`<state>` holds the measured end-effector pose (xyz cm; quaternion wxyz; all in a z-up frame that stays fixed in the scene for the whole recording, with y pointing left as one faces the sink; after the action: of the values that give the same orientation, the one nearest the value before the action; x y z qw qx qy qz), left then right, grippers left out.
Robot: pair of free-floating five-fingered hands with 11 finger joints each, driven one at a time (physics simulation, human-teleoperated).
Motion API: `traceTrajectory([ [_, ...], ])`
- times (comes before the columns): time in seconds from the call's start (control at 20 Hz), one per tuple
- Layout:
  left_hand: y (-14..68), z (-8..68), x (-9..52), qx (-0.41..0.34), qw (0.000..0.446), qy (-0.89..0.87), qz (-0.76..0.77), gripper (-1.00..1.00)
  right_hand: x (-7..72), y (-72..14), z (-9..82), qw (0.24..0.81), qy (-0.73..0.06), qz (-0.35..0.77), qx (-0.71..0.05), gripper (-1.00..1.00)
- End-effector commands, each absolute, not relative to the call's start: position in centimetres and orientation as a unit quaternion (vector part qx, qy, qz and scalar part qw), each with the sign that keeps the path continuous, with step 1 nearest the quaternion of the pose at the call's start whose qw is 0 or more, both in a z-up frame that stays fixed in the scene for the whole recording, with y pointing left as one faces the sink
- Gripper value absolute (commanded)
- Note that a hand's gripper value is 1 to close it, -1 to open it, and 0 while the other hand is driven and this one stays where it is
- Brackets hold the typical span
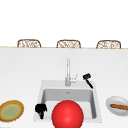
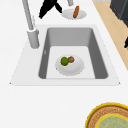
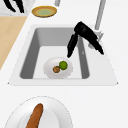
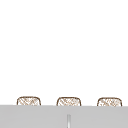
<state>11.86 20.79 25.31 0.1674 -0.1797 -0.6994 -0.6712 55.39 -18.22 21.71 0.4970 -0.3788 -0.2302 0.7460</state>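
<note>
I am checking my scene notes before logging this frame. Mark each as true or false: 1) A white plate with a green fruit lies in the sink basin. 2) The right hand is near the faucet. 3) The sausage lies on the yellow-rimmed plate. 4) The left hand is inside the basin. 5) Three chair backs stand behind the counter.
1) True: the white plate with the green fruit and a brown item lies in the sink.
2) True: the right hand is beside the faucet.
3) False: the sausage lies on a white dish; the yellow-rimmed plate is on the other side of the sink.
4) False: the left hand is at the sink's front left rim.
5) True: three chair backs.
</note>
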Motion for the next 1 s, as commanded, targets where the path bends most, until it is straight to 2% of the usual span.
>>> traceTrajectory([
  [0.0, 20.8, 25.3, 11.9, -0.180, 0.167, -0.699, -0.671, 0.00, 53.6, -18.2, 20.6, 0.518, -0.241, 0.746, -0.343, -1.00],
  [0.25, 20.8, 25.3, 11.9, -0.180, 0.167, -0.699, -0.671, 0.00, 50.6, -18.3, 19.9, 0.534, -0.241, 0.737, -0.337, -1.00],
  [0.8, 20.8, 25.3, 11.9, -0.180, 0.167, -0.699, -0.671, 0.00, 41.4, -18.4, 20.0, 0.507, -0.256, 0.734, -0.372, -1.00],
  [0.95, 20.8, 25.3, 11.9, -0.180, 0.167, -0.699, -0.671, 0.00, 40.1, -18.5, 21.7, 0.506, -0.281, 0.722, -0.379, -1.00],
])
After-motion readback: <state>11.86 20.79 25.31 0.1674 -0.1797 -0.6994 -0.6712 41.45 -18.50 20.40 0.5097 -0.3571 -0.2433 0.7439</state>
